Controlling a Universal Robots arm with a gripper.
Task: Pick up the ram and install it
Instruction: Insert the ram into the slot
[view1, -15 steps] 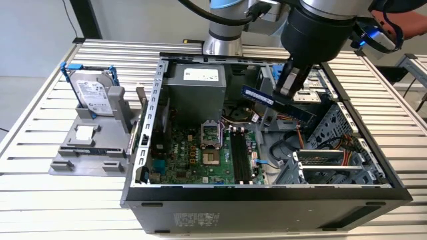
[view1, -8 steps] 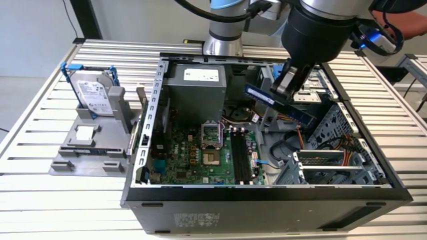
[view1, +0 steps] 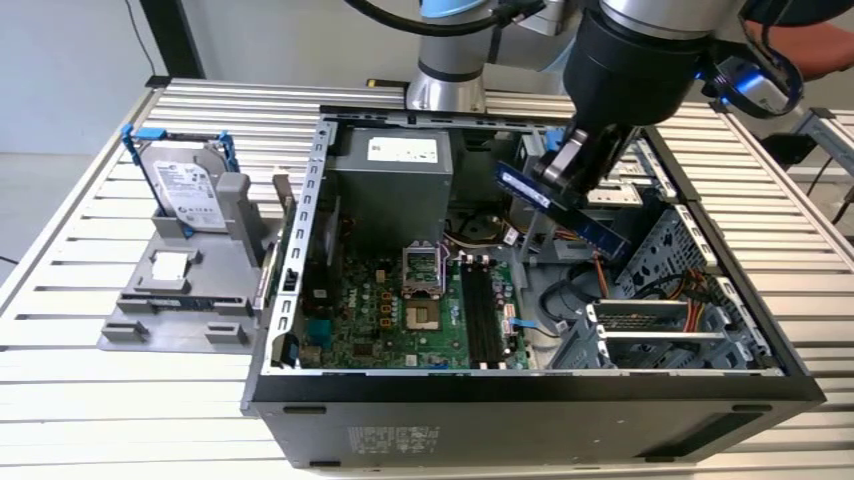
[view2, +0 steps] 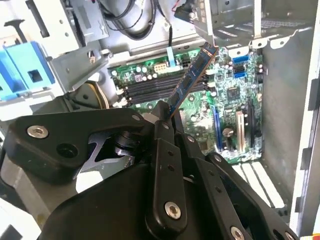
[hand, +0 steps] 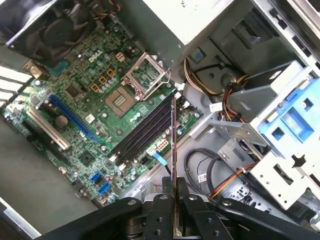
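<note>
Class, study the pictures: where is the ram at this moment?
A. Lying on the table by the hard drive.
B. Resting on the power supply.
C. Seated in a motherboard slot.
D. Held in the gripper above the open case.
D: the gripper is shut on the ram, which hangs tilted above the open case, to the side of the motherboard slots, not seated in any.
</note>
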